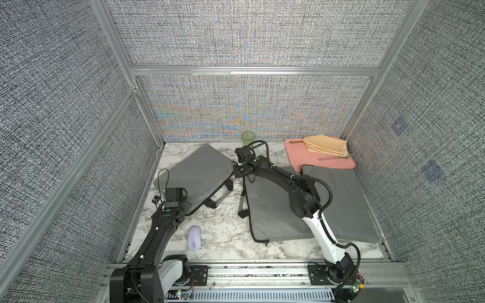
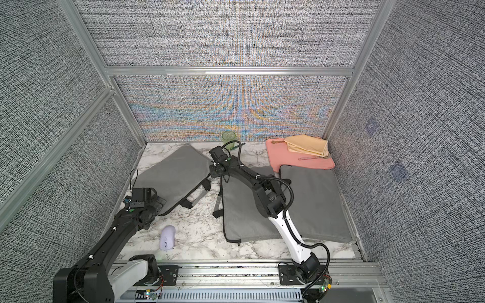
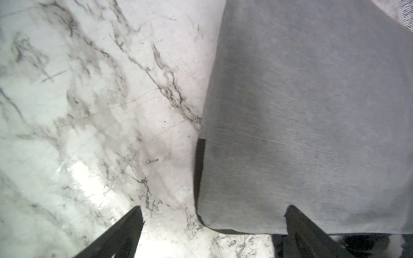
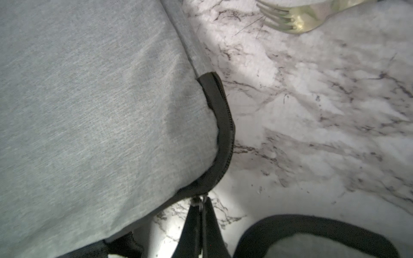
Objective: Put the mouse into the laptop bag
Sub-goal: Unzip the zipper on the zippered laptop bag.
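The lilac mouse point(image 1: 194, 237) point(image 2: 167, 237) lies on the marble table near the front, beside my left arm, and nothing touches it. A grey laptop bag point(image 1: 199, 175) point(image 2: 175, 175) with a black zipper edge lies flat at the back left. My left gripper point(image 3: 214, 214) point(image 1: 183, 206) hangs open over the bag's point(image 3: 301, 111) near corner, one finger over the fabric and the other over the table. My right gripper point(image 4: 201, 205) point(image 1: 236, 173) is at the bag's point(image 4: 89, 111) right corner. It is shut on the metal zipper pull point(image 4: 197, 200).
Two more grey padded bags point(image 1: 273, 210) point(image 1: 343, 204) lie under my right arm. A pink board point(image 1: 320, 160) with a folded yellow cloth point(image 1: 325, 148) sits at the back right. A green cup point(image 1: 248, 138) stands at the back wall and a fork point(image 4: 288, 20) lies near it.
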